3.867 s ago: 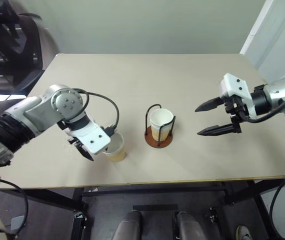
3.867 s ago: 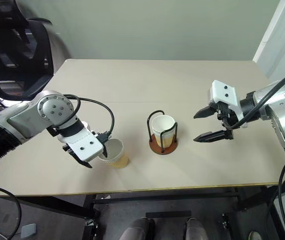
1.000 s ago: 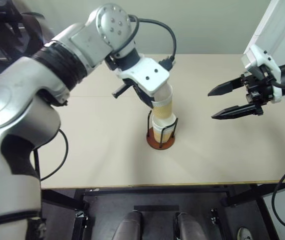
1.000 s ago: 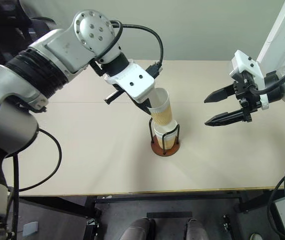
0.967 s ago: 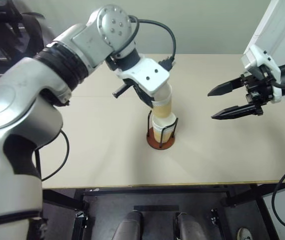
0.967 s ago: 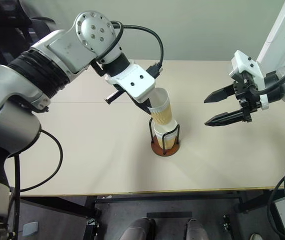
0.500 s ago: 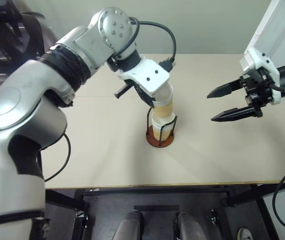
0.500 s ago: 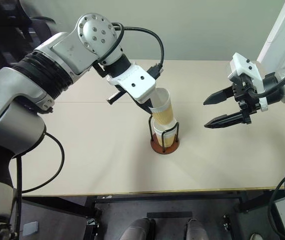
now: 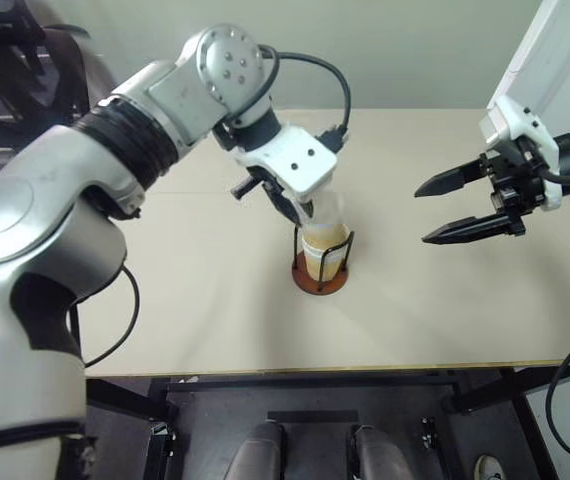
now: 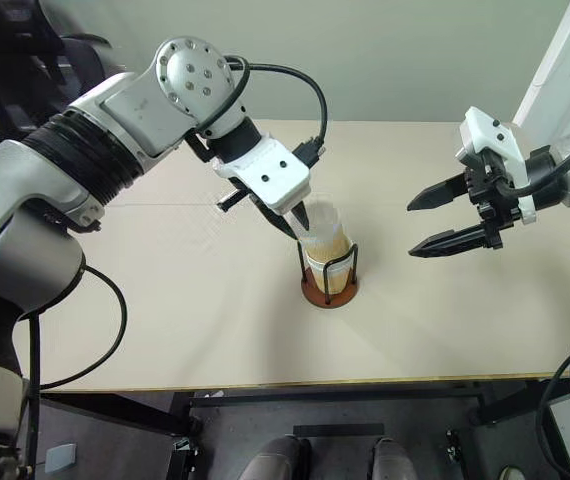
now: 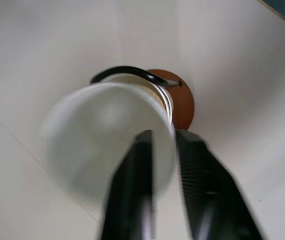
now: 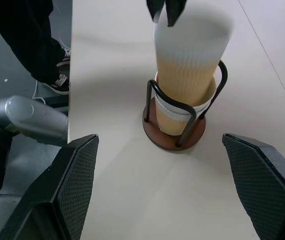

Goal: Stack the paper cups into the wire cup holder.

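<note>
Left pincer (image 10: 300, 222), fingers slightly parted astride the rim of the top paper cup (image 10: 327, 236), hangs at frame centre over the wire cup holder (image 10: 329, 282). Right pincer (image 10: 445, 218) gapes wide, empty. Expect light, crushable cups: grip rims gently. You have open surface (image 10: 445, 320) all around.

I see pale beige table (image 9: 215, 300) filling most of head view, faint seam line across its top. Plain grey-green wall (image 9: 415, 50) at 12 o'clock behind it. Black mesh office chair (image 10: 35, 60) at 10 o'clock. White panel (image 9: 555, 50) at 2 o'clock. Dark floor (image 10: 115, 440) and black table frame (image 9: 295, 385) at 6 o'clock. Light even, soft shadows.
</note>
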`<control>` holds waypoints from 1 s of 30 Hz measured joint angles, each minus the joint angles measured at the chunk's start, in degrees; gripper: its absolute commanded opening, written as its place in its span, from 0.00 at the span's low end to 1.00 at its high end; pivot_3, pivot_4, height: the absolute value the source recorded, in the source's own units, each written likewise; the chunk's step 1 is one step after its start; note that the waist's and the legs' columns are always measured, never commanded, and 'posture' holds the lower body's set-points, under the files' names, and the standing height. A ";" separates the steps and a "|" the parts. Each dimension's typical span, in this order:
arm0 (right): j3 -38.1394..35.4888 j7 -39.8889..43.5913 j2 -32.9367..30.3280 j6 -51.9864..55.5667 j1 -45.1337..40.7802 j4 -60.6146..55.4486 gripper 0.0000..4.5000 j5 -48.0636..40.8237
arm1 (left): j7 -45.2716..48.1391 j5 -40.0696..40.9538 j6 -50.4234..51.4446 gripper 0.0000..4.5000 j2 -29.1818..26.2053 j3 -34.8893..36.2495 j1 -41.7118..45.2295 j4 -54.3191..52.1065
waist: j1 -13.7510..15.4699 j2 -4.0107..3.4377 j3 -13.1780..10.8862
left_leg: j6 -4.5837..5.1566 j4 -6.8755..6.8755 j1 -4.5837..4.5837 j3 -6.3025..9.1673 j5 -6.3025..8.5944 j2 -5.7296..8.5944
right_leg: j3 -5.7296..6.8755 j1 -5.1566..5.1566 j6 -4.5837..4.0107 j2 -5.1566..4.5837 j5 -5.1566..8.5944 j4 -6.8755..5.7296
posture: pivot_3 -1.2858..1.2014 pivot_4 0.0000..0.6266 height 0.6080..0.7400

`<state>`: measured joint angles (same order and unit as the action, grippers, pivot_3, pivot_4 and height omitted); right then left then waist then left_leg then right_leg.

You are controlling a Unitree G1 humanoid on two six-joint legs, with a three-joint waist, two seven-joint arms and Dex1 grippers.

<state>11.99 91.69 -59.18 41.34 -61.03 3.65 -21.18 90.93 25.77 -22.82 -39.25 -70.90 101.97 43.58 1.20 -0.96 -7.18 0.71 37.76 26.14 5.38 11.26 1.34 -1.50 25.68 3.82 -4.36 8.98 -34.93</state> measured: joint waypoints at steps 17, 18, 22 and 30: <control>-2.16 -5.89 1.94 2.24 4.36 -5.26 0.90 -1.30 | -2.15 2.18 15.64 0.99 -0.41 29.71 -13.25 -2.56 | -0.55 -0.16 0.06 | 0.01 0.09 -0.16 -0.34 0.10 -0.05 | 0.04 -0.03 0.06 0.15 0.01 -0.09 | 0.52 0.24 1.00; -2.52 -6.84 2.14 2.78 5.22 -5.89 0.90 -1.60 | -3.18 2.65 18.79 0.99 -2.15 32.67 -15.68 -3.78 | -0.74 -0.17 0.06 | -0.02 0.06 -0.18 -0.32 0.08 -0.14 | -0.02 -0.01 0.06 0.08 0.01 -0.07 | 0.52 0.24 1.00; -4.40 -11.07 3.23 4.37 9.21 -7.38 0.90 -2.38 | -9.75 3.52 31.05 0.99 -12.45 45.41 -30.24 -10.19 | -1.55 -0.24 0.10 | -0.42 -0.02 -0.38 -0.72 -0.18 -0.36 | -0.01 0.02 0.01 0.23 0.02 -0.14 | 0.52 0.24 1.00; -6.01 -20.76 10.38 0.78 11.27 -4.16 0.90 -1.69 | -18.92 8.78 48.53 0.99 -17.89 66.88 -53.12 -22.72 | -1.02 -0.17 0.13 | -0.05 0.07 -0.38 -0.59 -0.02 -0.30 | -0.06 0.06 -0.37 0.15 -0.11 -0.20 | 0.52 0.24 1.00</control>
<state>5.98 70.93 -48.80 42.12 -49.76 -0.51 -22.87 72.01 34.55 25.72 -57.14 -4.02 48.85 20.86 0.19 -1.13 -7.06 0.65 37.83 25.77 4.79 11.23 1.04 -1.57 25.74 3.45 -4.20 8.87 -35.13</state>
